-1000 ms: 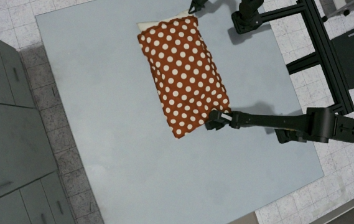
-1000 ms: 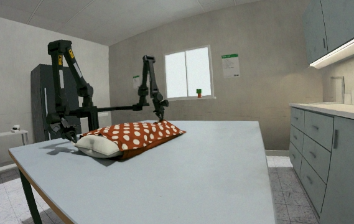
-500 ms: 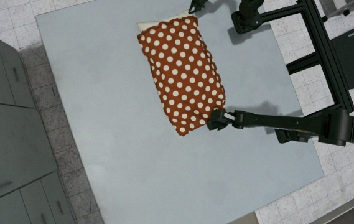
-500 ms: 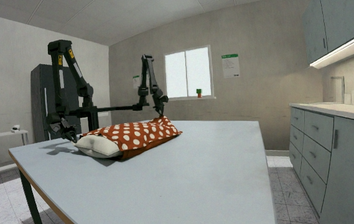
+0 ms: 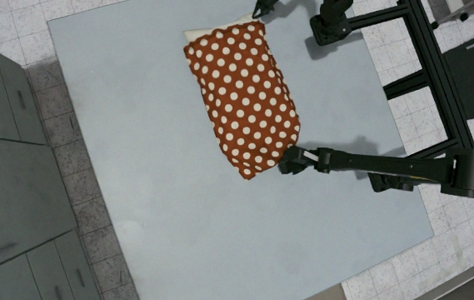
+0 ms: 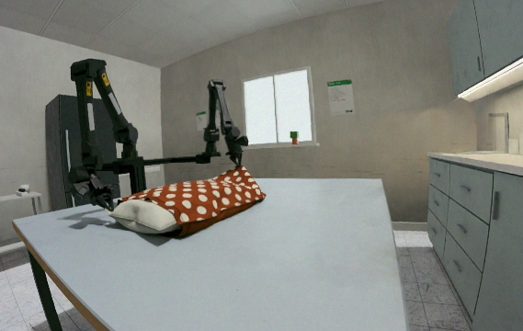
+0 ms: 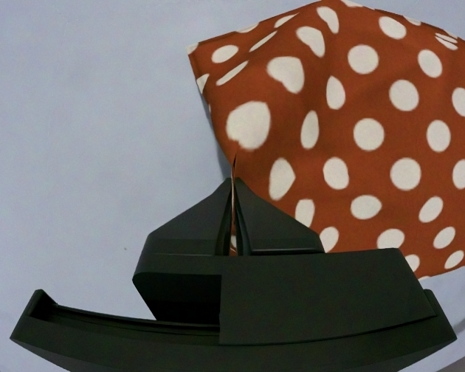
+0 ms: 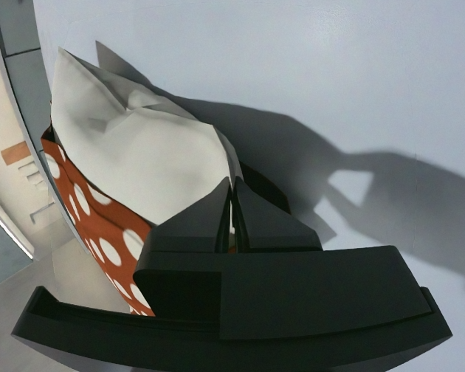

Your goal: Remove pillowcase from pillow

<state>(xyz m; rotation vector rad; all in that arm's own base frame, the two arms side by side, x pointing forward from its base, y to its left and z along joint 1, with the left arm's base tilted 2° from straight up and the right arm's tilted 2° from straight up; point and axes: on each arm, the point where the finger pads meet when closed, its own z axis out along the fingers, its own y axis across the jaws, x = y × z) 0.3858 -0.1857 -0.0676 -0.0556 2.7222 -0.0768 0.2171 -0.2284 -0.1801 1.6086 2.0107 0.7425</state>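
The rust-red pillowcase with white dots [image 5: 234,96] [image 6: 212,195] [image 7: 257,167] [image 8: 90,220] covers most of the pillow. The white pillow [image 5: 202,35] [image 6: 143,217] [image 8: 145,147] shows at the open end. My left gripper [image 5: 287,162] [image 6: 239,164] [image 7: 233,186] is shut on the pillowcase at one corner of its closed end and holds that corner raised above the table. My right gripper [image 5: 255,17] [image 6: 111,209] [image 8: 232,185] is shut on a corner of the bare pillow end, low by the table. How far the pillow reaches inside the case is hidden.
The pale blue table [image 5: 157,208] [image 6: 312,257] carries the pillow and case. The open end lies near the table's edge at the top of the top view. The dark arm frame [image 5: 432,71] [image 6: 138,176] stands beside the table. Grey cabinets [image 5: 16,183] stand across a gap.
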